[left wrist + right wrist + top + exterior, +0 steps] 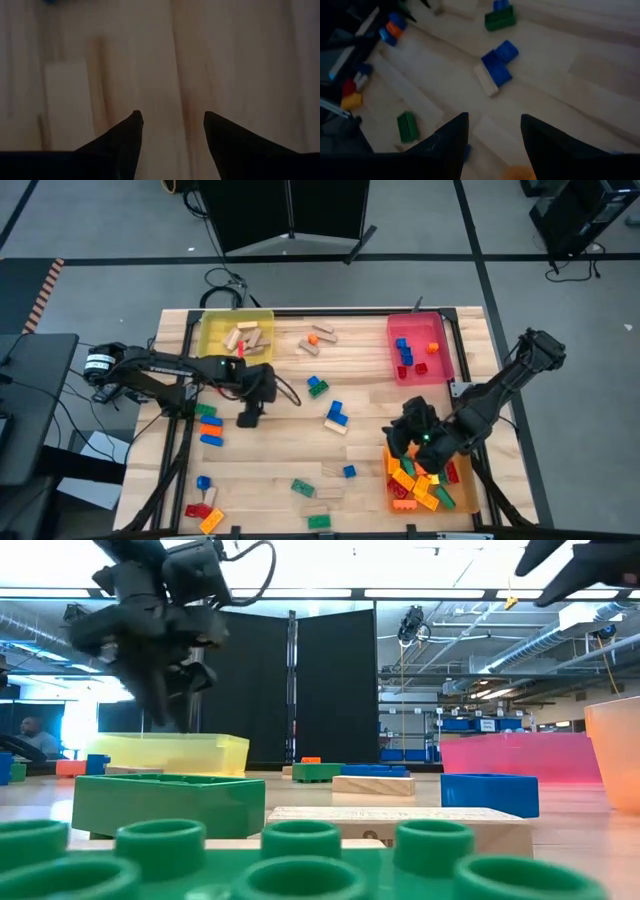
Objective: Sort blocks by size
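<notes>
Below yellow tray [213, 338], L gripper [248, 418] open, empty; R gripper [405, 442] holding a brick near orange tray [470, 485].

A translucent yellow tray [236, 326] was seen holding tan wooden blocks [248, 336]. A pink-red tray [420, 326] was filled with red and blue bricks [405, 352]. An orange tray [470, 492] was packed with orange, yellow, red and green bricks [415, 485]. Green, blue, orange, red and yellow bricks [209, 426] were scattered on the pale wooden table [290, 445]. Both arms [165, 367] were dark.
</notes>
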Tool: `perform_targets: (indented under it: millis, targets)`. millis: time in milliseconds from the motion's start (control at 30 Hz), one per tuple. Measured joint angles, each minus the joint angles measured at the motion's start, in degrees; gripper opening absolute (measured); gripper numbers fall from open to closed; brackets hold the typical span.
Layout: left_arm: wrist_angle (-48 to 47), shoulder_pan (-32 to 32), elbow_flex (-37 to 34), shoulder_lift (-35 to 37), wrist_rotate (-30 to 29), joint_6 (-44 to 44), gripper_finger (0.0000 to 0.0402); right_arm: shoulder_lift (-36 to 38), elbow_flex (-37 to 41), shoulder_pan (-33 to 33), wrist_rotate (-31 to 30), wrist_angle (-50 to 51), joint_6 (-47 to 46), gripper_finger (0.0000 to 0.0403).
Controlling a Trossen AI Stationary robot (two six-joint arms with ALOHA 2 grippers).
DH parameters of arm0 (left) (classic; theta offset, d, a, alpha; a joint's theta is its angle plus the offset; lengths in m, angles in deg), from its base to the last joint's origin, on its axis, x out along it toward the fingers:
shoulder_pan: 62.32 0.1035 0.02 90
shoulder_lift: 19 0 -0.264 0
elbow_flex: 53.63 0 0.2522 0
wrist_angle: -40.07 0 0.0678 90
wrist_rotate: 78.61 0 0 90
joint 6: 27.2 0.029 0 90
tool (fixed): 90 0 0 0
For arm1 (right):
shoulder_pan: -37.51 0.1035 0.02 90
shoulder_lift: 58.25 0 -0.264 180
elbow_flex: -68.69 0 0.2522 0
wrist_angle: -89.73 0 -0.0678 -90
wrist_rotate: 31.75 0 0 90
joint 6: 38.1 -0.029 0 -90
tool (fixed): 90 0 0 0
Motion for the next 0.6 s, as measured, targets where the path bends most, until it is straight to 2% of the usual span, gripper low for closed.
perform_targets:
  millis: [133,200,333,500,600]
  targets:
    - [-6.18,0.00,-1.29,0.00,-1.18,6.01,0.0220,0.00,0.00,-2.84,-0.77,-3.34,3.92,0.0195]
    - [-7.31,-0.02,-2.12,0.00,-4.12,8.35,0.0220,0.00,0.00,-4.06,-1.56,-5.26,6.31,0.0195]
    - [-8.08,0.02,-3.29,0.00,-10.57,13.76,0.0220,0.00,0.00,-6.20,-1.89,-8.93,11.09,0.0195]
    - [-6.63,0.02,-6.43,-0.35,-11.29,18.67,0.0220,0.00,0.00,-7.88,-1.87,-11.09,14.72,0.0195]
    - [-4.74,0.02,-8.48,-1.17,-13.96,20.71,0.0219,0.00,0.00,-8.36,-1.85,-11.96,15.79,0.0195]
